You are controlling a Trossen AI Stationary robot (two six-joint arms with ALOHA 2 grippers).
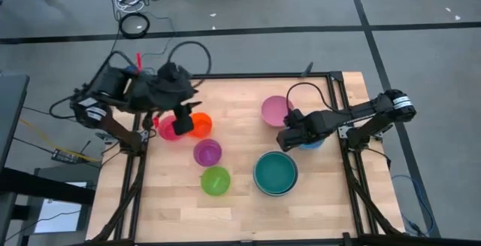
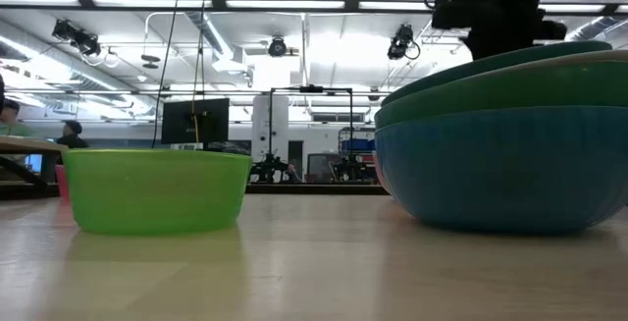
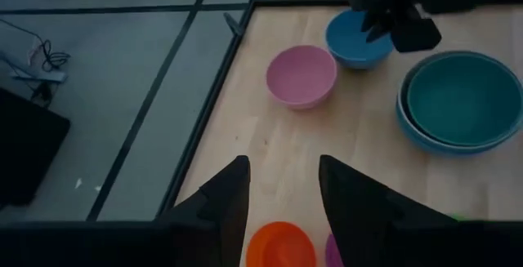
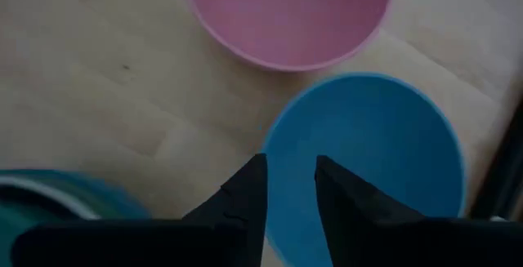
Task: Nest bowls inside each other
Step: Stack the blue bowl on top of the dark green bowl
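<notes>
A stack of nested bowls [image 1: 276,172], teal inside and blue outside [image 2: 510,164], stands near the right front. Single bowls rest on their bases: pink [image 1: 274,110], small blue [image 4: 368,153], purple [image 1: 207,153], green [image 1: 216,180], orange [image 1: 201,124] and magenta [image 1: 165,129]. My right gripper [image 4: 290,177] is open, its fingertips over the small blue bowl's rim nearest the table's middle. My left gripper [image 3: 282,189] is open and holds nothing. It hangs high over the orange and magenta bowls [image 1: 180,122].
Dark frame rails [image 1: 337,95] run along the table's right and far edges close to the small blue bowl. Bare wood lies in the table's middle, between the purple and pink bowls, and along the near edge [image 1: 240,216].
</notes>
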